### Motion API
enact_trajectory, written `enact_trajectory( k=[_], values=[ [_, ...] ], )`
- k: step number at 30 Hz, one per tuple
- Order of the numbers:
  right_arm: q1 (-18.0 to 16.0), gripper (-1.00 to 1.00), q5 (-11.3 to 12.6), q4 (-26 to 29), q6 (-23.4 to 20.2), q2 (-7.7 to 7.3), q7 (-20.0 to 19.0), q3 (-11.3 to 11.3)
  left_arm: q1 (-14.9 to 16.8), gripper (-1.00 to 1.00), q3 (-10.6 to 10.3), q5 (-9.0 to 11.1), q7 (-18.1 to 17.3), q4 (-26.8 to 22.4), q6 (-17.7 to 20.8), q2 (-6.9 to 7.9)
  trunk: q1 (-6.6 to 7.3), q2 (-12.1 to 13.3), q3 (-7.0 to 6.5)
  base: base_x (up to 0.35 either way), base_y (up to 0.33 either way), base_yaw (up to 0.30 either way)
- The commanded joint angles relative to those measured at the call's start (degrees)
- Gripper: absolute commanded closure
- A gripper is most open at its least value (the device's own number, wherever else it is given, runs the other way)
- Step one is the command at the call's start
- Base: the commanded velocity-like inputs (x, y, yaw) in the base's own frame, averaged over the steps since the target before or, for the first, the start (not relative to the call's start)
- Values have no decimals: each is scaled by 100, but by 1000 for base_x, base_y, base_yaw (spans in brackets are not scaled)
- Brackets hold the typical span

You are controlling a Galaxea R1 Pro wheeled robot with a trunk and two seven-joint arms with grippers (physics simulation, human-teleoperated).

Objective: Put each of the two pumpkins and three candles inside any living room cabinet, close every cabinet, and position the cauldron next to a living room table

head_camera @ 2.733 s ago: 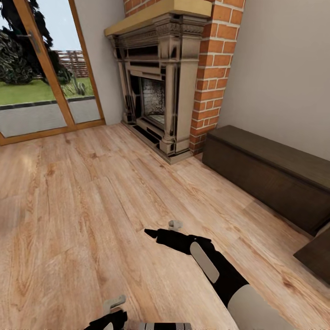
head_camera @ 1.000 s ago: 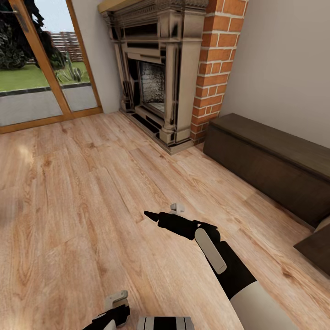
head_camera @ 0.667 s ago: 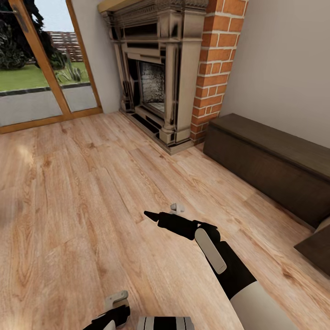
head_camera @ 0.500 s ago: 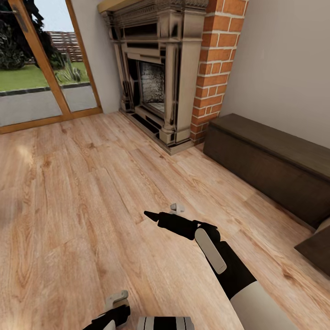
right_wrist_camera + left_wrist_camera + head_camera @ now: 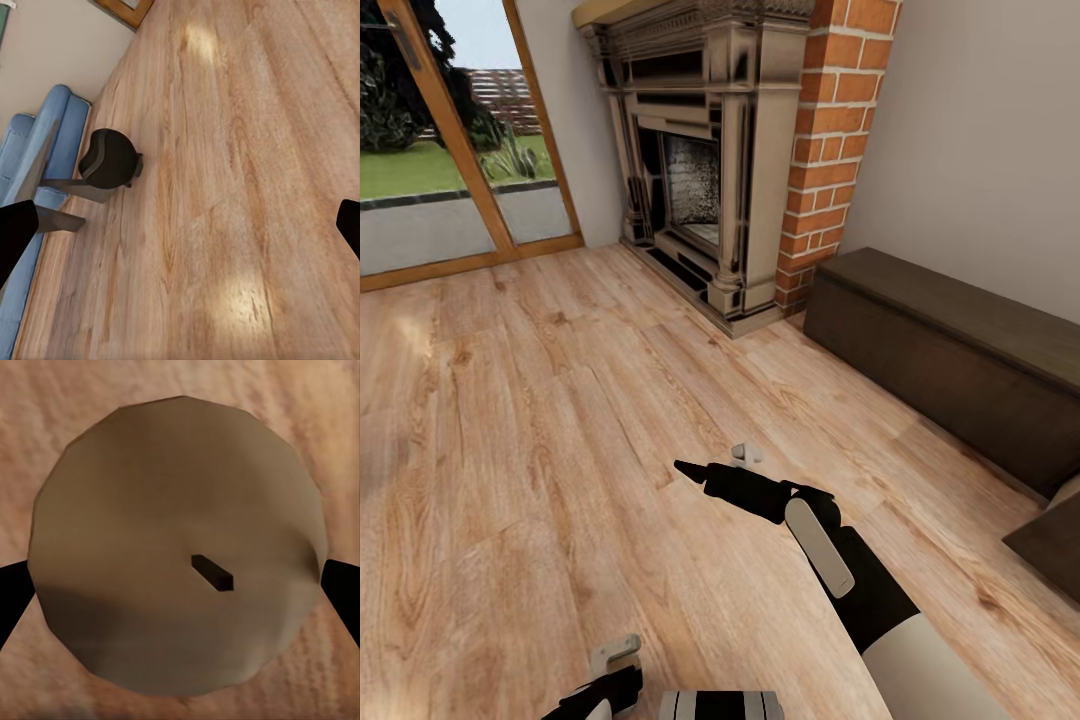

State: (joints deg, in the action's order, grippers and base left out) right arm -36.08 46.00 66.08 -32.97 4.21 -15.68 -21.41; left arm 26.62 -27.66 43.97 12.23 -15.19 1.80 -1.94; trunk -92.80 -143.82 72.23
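In the left wrist view a squat grey-brown candle with a small dark wick sits between my left gripper's black fingers, which press on both its sides over the wood floor. In the head view the left gripper is low at the bottom edge. My right gripper reaches out over the floor, open and empty, its fingers wide apart. The long dark-brown cabinet stands along the right wall, fronts shut. A black round cauldron sits on the floor beside a blue sofa.
A tall fireplace with a brick column stands ahead, left of the cabinet. Glass doors to a garden are at the far left. A dark panel with a pale strip above it juts in at the right edge.
Between the earliest frame and one second ago the head camera moved, shifting the whole room view. Since then nothing has visibly changed, and the left gripper keeps the candle.
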Motion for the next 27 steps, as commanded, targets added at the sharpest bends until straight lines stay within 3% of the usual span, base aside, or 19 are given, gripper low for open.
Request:
enact_trajectory(
  k=[1,16,20,27],
  values=[
    [-1,-100,14,1,-26,1,-5,5,2,100,-11,-20,271,183,19,9,0,-1,4,0,0,0],
    [-3,-100,14,-7,-26,1,-5,5,2,100,-8,-19,257,177,20,31,0,-1,4,0,0,0],
    [-4,-100,14,-8,-26,1,-5,5,2,100,-3,-20,255,179,21,35,10,5,-85,0,0,0],
    [-2,-100,14,-8,-26,1,-5,5,2,100,-3,-20,253,182,22,35,10,5,-85,0,0,0]
  ],
)
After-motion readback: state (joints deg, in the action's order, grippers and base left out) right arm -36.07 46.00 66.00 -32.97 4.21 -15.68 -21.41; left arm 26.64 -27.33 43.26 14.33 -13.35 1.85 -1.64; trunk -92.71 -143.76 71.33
